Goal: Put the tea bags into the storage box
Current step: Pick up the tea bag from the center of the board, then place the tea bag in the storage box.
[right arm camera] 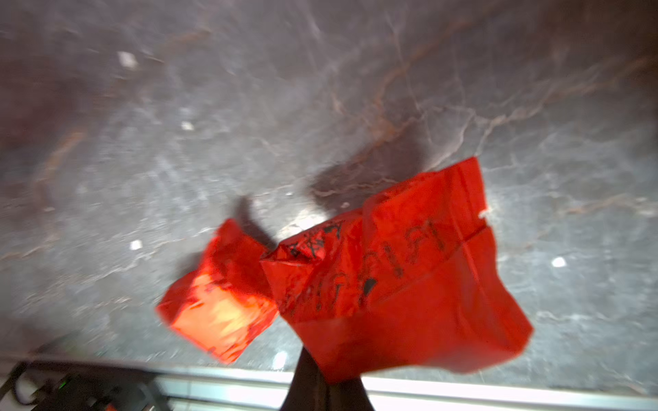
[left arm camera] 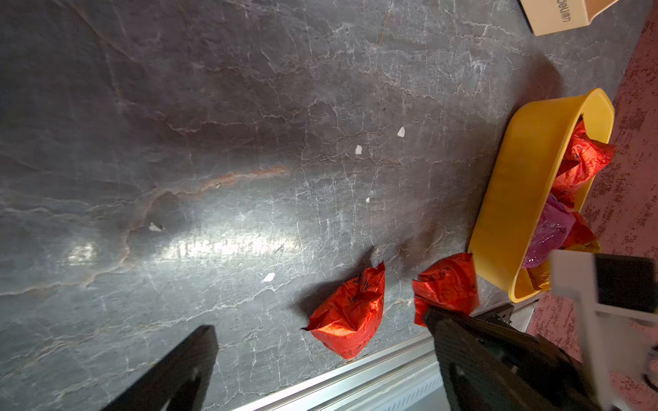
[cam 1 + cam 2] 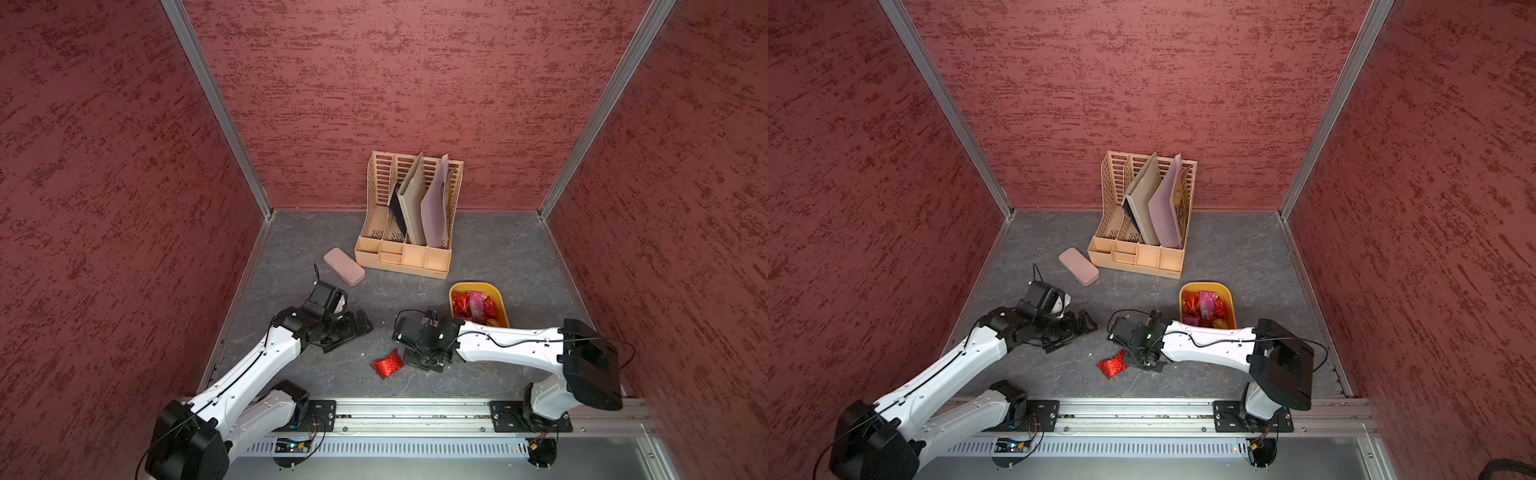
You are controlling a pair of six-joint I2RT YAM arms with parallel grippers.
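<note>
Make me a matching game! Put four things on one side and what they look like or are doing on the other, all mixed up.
Things:
1. box
2. case
3. organiser
4. right fingers

Clues:
a. pinching a red tea bag
b. pink, lying flat
c. holding folders
d. yellow, with tea bags inside

Pairs: 1-d, 2-b, 3-c, 4-a

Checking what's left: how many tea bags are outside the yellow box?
2. One tea bag lies on the table; the second tea bag, beside it, is pinched in the right gripper. Arms may hide more.
</note>
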